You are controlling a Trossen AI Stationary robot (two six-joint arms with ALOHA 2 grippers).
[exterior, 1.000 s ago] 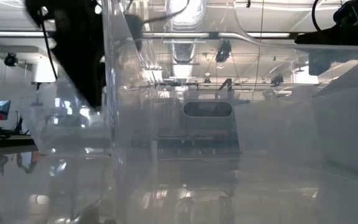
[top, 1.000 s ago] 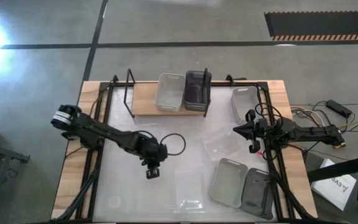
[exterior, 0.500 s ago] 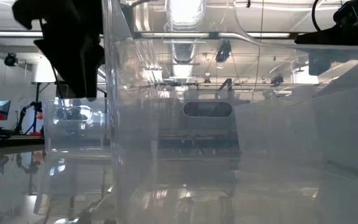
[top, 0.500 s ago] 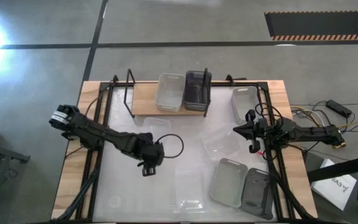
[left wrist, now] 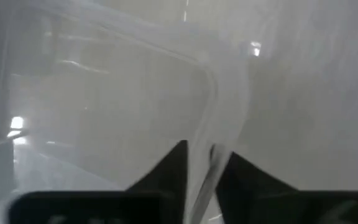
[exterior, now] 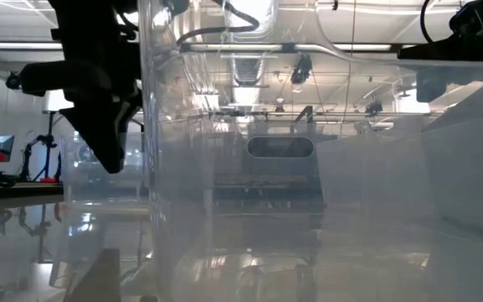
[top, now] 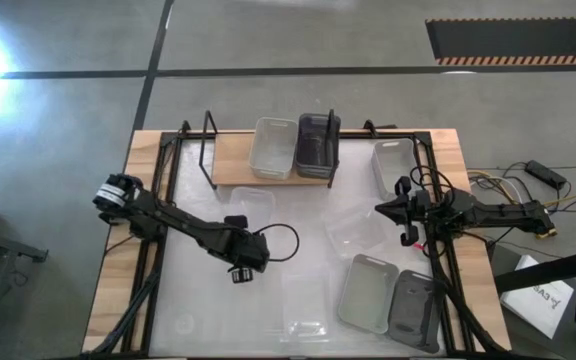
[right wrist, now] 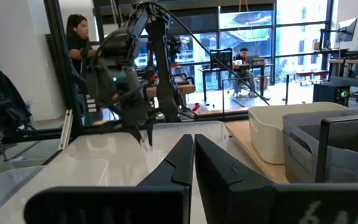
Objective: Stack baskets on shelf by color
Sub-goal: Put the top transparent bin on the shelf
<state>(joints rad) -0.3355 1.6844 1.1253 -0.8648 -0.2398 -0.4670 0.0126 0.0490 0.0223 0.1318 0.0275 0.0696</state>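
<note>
My left gripper [top: 240, 268] [exterior: 111, 159] stands over the table's left middle and points down. It is shut on a translucent white basket [left wrist: 104, 106]. A translucent basket [top: 252, 206] shows just past the left arm, near the shelf. The shelf [top: 233, 160] carries a whitish basket [top: 273, 148] and a dark grey basket [top: 317, 140] side by side. My right gripper [top: 405, 222] [right wrist: 193, 155] waits shut at the table's right side and touches nothing. My left gripper has the translucent basket's wall [left wrist: 205, 118] between its two fingers [left wrist: 173, 165], beside a rounded corner. One finger is inside the basket and one outside. The fingers come from above. Whether the basket is lifted clear, I cannot tell.
Two more translucent baskets lie at the middle [top: 353, 225] and the near middle [top: 303, 300]. A light grey basket [top: 368, 292] and a dark grey one [top: 413, 310] sit near right, a whitish one [top: 393, 165] far right. People sit in the room beyond [right wrist: 79, 31].
My left gripper has shifted a little toward the table's left and far side and back, and in the low view it has turned to point more steeply down. A translucent basket now shows between the left arm and the shelf, where none showed a second ago.
</note>
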